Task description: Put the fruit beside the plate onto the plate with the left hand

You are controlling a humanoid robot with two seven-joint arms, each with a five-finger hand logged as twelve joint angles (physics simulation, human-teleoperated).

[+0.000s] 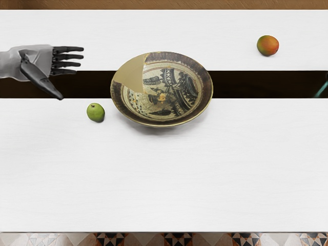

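left hand (pixel 43 61) with fingers (pixel 69 49) straight, empty; green fruit (pixel 95 112), perhaps an apple, lies just beside plate (pixel 207 84).

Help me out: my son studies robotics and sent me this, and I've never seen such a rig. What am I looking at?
This is a simulator's picture, taken from the robot's head looking down at a white table. The grey and black shape at the left is its left hand, with five fingers spread, holding nothing. A patterned plate sits in the middle. A green apple lies just left of it, not touching. A red-green fruit lies far off to the right.
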